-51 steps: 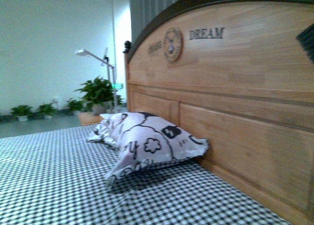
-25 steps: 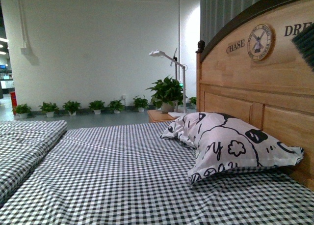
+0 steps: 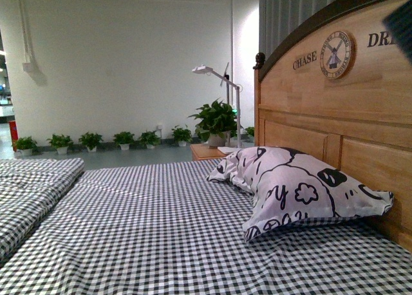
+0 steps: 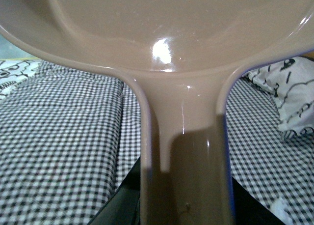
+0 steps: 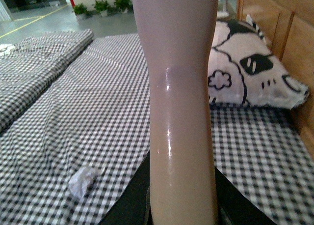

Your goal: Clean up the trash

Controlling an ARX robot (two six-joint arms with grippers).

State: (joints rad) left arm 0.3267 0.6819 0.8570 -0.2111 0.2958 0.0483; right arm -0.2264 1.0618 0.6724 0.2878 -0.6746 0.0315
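My left pincer (image 4: pixel 184 212) grips the dustpan (image 4: pixel 171 33) handle, my right pincer (image 5: pixel 182 210) the brush (image 5: pixel 181 102) — both clamped. The trash (image 5: pixel 82 181) lies on the bed (image 3: pixel 148 230), about 8 o'clock of the pillow (image 3: pixel 296 192). I'd press the pan's lip flat on the bed beside it and sweep slowly — tissue skips. Earlier the headboard (image 3: pixel 335 102) filled more of my front view; I've swung toward 9 o'clock.

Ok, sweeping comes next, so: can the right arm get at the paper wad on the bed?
Probably yes. The paper wad lies alone on the open checked sheet, nothing between it and the handle in the right claw; the pillow sits apart by the headboard. The left claw holds the dustpan.
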